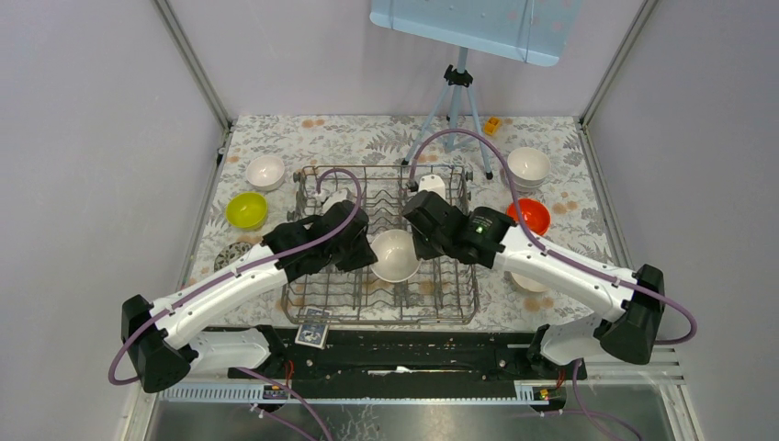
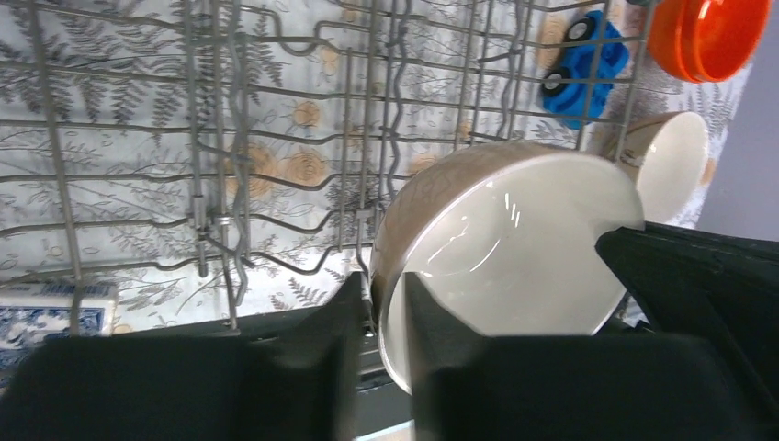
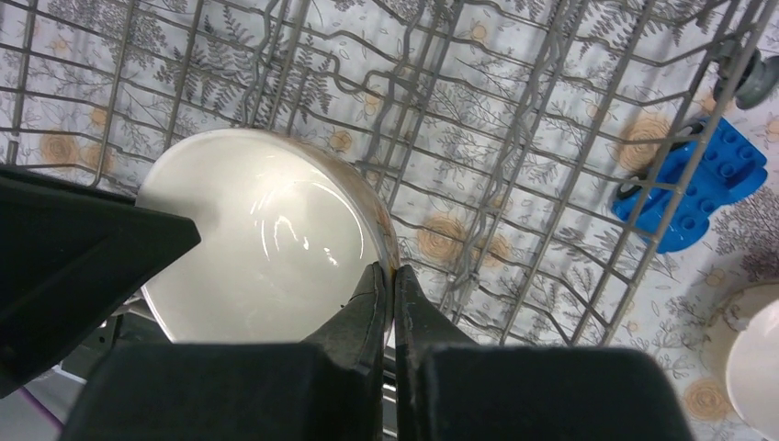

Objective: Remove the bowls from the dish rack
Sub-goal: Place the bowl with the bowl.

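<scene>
over the dish rack (image 1: 450, 296), both arms reach inward to one beige bowl (image 1: 395, 255): right pincer (image 3: 390, 276) pinches its rim, left pincer (image 2: 383, 287) straddles it, narrowly parted.

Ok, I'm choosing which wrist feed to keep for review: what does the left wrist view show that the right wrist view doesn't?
Only left wrist: the left pincer astride the rim of the beige bowl, an orange-red bowl, a blue-patterned card. Only right wrist: the right pincer shut on that rim, a grey wheel. Both: that bowl, the dish rack wires, the blue block, another white-lined bowl.
</scene>
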{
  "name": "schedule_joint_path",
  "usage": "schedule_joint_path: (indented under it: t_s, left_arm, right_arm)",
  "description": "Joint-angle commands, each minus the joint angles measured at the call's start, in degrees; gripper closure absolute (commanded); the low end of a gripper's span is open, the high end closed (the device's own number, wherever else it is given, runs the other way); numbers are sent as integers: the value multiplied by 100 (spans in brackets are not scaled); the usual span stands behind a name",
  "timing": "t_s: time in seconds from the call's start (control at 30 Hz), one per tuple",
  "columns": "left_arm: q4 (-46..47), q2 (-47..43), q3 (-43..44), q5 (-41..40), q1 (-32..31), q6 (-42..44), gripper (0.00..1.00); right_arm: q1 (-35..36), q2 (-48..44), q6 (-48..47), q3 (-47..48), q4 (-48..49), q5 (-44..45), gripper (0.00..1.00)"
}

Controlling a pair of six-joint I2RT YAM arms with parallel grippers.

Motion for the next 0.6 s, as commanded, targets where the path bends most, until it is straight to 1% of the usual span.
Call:
schedule_joint_path:
  t_s: [0.0,0.13,0.3,0.37,0.4,0.57]
  left_arm:
    - [600,-36,60,215,-11,105,67]
    - [730,-6,85,339,-9,156,48]
    - [744,-113,225,420,-7,193,16]
    - [732,-242,304,398,-11,192,6]
    - [714,-315,363,341,-10,193,2]
    - [511,-625,541,-111,-1,191,1]
  right_arm:
    - [12,-438,93,-45,-87,261,100]
    - [13,-606,166,-106,-199,409,100]
    - [8,-781,72,24,-645,851,100]
    - [-19,-840,-46,146,-939,1127,100]
    - [-58,-874,-116,219,-1068,1233,100]
    - [-479,-1039,-352,438,-1528,1516,100]
